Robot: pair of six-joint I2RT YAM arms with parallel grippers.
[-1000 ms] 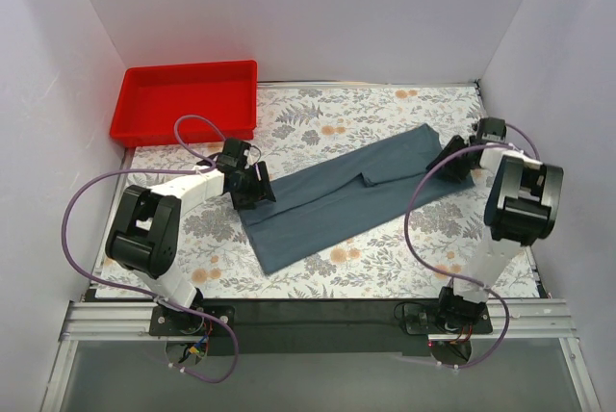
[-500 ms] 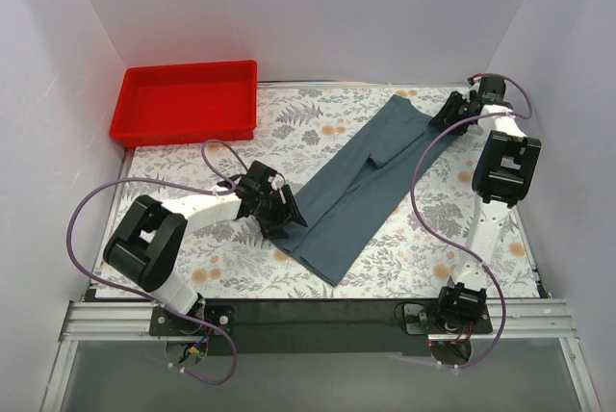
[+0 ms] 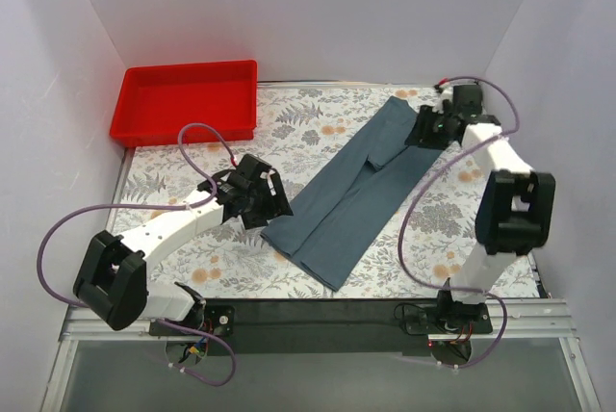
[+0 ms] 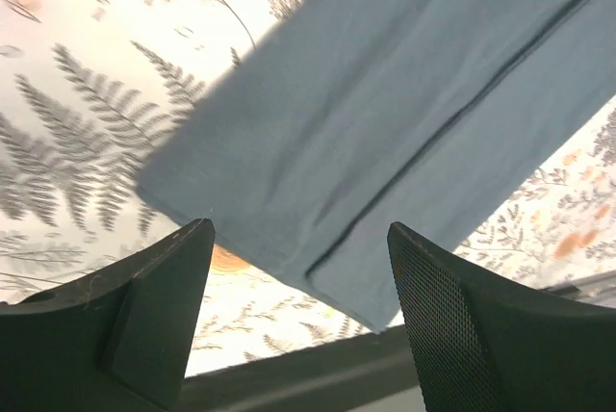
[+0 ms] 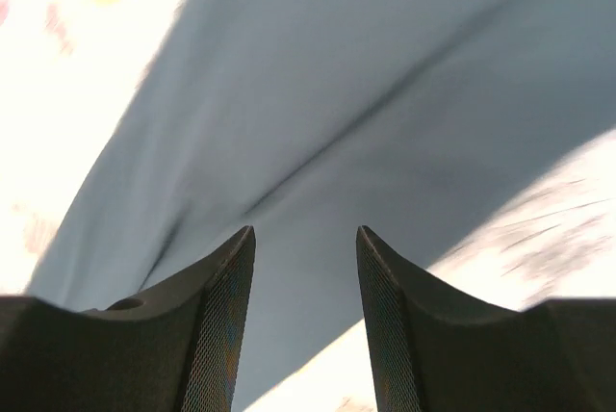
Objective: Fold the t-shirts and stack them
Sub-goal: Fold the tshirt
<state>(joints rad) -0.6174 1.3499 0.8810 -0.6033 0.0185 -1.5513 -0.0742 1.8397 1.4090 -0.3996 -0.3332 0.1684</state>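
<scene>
— Where is the t-shirt (image 3: 356, 195)?

— Flat on the flower-patterned counter (image 3: 318, 123), well to the right of the red tray (image 3: 183, 129) and not touching it. It is folded into one long slate-blue strip and lies on a slant. Its far end is about level with the tray. Its near end sits nearer the counter's front edge than the tray does.

— Any creases?

— A fold line runs along its length, and a shorter flap lies on top at the end farther from the tray.

— And the left pincer (image 3: 274, 210)?

— It sits in front of the tray and to its right, just beside the strip's long edge on the tray's side. Its wrist view shows both fingers (image 4: 164, 306) spread wide, with nothing between them and the cloth's corner below.

— The right pincer (image 3: 421, 133)?

— It is at the strip's end farthest from the tray. Its fingers (image 5: 217, 325) stand partly apart, with blue cloth filling the gap beyond them. That view is blurred, so I cannot tell whether they pinch the fabric or only hover at it.
</scene>
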